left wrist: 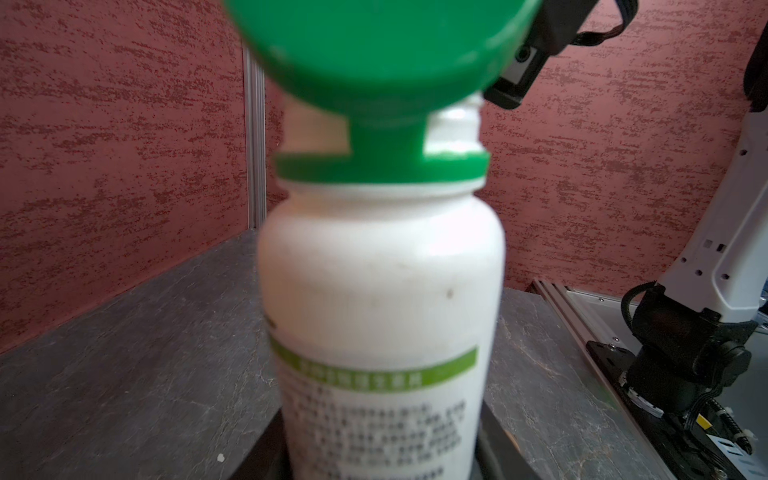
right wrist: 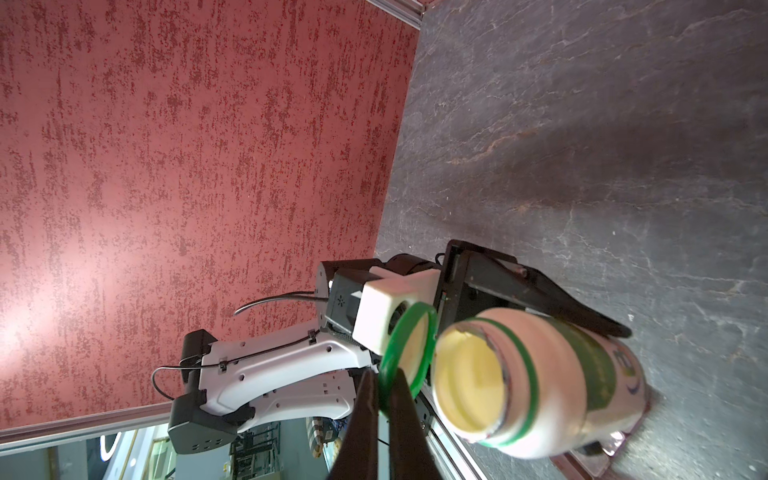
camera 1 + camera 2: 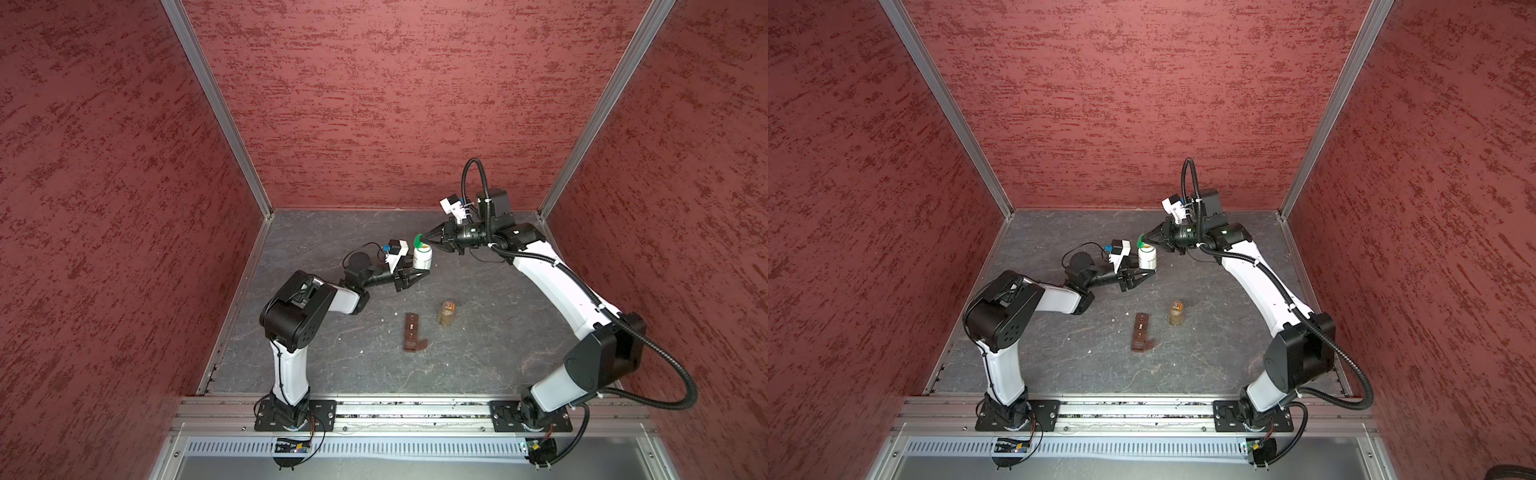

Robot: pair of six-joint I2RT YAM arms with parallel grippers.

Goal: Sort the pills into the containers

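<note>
Lid-opening step: right pincer [image 2: 384, 376] pinched shut on the bottle's [image 3: 422, 257] flipped-up cap [image 2: 409, 353], left pincer [image 3: 419, 277] astride its body, grip unclear — next likely tip pills into strip [image 3: 411, 332], lying apart on the surface [image 3: 478, 353].

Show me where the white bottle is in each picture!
A top view: the bottle stands upright, just right of the middle.
A top view: the bottle stands upright, almost dead centre.
Left wrist: it fills the middle, close up and blurry.
Right wrist: it is close up, with its open mouth facing the camera.
Shared landmark: the green cap, flipped open at the bottle's mouth.
</note>
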